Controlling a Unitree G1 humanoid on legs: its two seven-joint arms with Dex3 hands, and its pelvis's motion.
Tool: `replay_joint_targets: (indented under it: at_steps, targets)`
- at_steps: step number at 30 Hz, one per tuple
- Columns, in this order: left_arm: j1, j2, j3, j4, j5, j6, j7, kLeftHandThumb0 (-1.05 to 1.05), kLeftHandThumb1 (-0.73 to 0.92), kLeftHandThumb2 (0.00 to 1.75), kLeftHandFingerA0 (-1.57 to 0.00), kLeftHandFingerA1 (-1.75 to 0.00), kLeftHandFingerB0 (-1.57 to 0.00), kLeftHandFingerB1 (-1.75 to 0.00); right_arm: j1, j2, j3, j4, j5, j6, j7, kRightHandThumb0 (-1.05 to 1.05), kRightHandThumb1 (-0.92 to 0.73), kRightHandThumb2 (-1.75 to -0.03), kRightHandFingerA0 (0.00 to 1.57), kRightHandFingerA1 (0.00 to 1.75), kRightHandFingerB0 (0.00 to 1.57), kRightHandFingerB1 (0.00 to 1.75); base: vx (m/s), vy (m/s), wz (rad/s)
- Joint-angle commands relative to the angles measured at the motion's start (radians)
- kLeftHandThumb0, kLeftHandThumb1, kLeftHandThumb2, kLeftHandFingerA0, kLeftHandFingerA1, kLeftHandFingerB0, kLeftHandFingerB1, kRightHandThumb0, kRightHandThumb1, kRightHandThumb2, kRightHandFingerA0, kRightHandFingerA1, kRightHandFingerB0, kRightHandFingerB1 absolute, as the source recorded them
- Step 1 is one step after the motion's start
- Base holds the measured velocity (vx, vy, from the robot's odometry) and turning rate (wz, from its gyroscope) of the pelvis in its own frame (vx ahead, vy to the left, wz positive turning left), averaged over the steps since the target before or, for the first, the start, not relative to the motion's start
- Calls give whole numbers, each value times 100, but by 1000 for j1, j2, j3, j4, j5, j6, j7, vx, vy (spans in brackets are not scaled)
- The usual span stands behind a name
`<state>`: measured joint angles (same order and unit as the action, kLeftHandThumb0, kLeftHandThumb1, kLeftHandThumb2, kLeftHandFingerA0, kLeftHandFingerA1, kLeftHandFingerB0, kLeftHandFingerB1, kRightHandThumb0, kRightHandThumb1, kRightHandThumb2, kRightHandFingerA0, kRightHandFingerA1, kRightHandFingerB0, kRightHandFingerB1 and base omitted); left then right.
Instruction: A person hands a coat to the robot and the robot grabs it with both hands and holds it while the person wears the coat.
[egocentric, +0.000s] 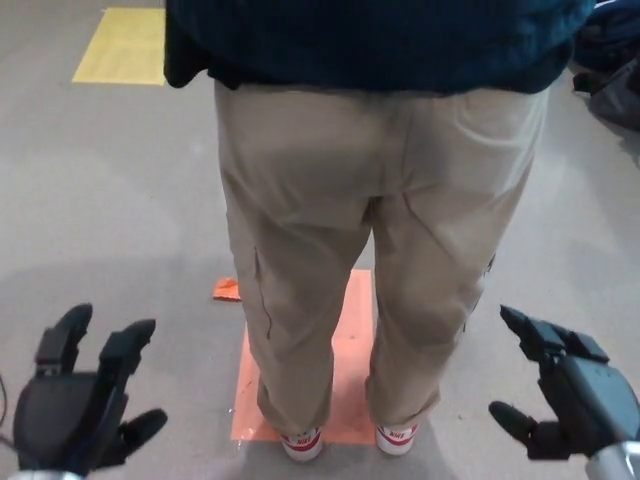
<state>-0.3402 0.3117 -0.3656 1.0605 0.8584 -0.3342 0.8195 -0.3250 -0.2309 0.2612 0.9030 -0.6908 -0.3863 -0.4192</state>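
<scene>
Coat (380, 40) on person, back turned; left hand (85, 400) and right hand (565, 385) low, spread wide, empty — both clear of the trousers (370, 250).

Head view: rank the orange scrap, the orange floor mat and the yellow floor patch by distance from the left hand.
From the left hand:
1. Orange floor mat, under the person's shoes, to the hand's right.
2. Orange scrap, just beyond the mat's left corner.
3. Yellow floor patch, far upper left.

Grey floor (120, 190) throughout. Yellow marking (122, 45) upper left of frame. Orange mat (352, 340) lower centre, partly hidden. Small orange scrap (226, 290) just left of mat. Dark items (608, 70) at upper right edge, unidentifiable.
</scene>
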Motion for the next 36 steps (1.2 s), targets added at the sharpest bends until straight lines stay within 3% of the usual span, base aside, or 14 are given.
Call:
replay_joint_targets:
  at_steps: [1,3,4,8,9,10,11,12,14,15,20,21,22,36]
  targets:
    - [-76,-9,-5,82,-72,-50,-112,-70,55,83,-36,-46,-12,-38,-65,-10,-11,52,77,93,152,-58,-50,-87,3,41,0,30,0,0,0]
    - [-97,-23,-10,107,-78,-58,-113,-70,55,83,-35,-46,-11,-37,-86,-23,-8,67,82,130,197,-59,-51,-87,4,41,0,30,0,0,0]
    - [-105,-25,-10,113,-81,-57,-122,-70,56,84,-35,-46,-10,-37,-95,-25,-13,82,95,128,218,-53,-72,-64,12,30,7,19,0,0,0]
    - [-115,-27,-27,118,-80,-41,-150,-69,55,83,-35,-45,-9,-37,-121,-29,-14,114,113,161,278,-57,-66,-75,10,35,4,22,0,0,0]
    - [-131,-26,-31,124,-81,-41,-170,-68,56,83,-35,-45,-8,-36,-141,-31,-13,122,114,167,287,-50,-71,-61,13,29,4,25,0,0,0]
    - [-146,-24,-38,135,-84,-52,-207,-66,57,83,-33,-45,-8,-31,-157,-35,-6,124,112,167,301,-29,-60,-107,0,47,0,47,0,0,0]
    - [-150,-24,-38,142,-91,-58,-232,-60,67,62,-38,-34,-10,-22,-161,-36,-2,125,112,163,308,-29,-61,-107,0,47,0,47,0,0,0]
    - [-153,-25,-35,147,-101,-61,-251,-60,67,62,-38,-34,-10,-22,-163,-37,1,126,115,158,314,-29,-61,-107,0,47,0,47,0,0,0]
    - [-157,-24,-39,157,-106,-64,-273,-64,57,88,-29,-46,-2,-28,-158,-38,8,121,116,150,319,-28,-62,-107,1,46,1,47,0,0,0]
    - [-163,-24,-39,160,-111,-63,-287,-64,57,88,-28,-45,-2,-29,-157,-40,10,119,117,148,318,-47,-63,-73,17,35,9,30,0,0,0]
    - [-192,-12,-50,176,-117,-66,-334,-65,62,91,-25,-45,-1,-25,-170,-42,6,118,137,137,321,-43,-64,-72,20,35,9,31,0,0,0]
    - [-196,-8,-53,174,-118,-63,-342,-58,77,65,-31,-32,-5,-19,-173,-40,1,114,148,137,325,-41,-66,-70,22,34,10,31,0,0,0]
    - [-201,-8,-55,173,-119,-61,-347,-58,79,63,-30,-31,-2,-24,-179,-41,0,116,150,135,326,-39,-66,-70,23,34,10,31,0,0,0]
    - [-210,-12,-78,168,-122,-38,-366,-53,82,64,-30,-31,-3,-24,-179,-53,15,94,156,125,317,-30,-70,-68,33,35,13,30,0,0,0]
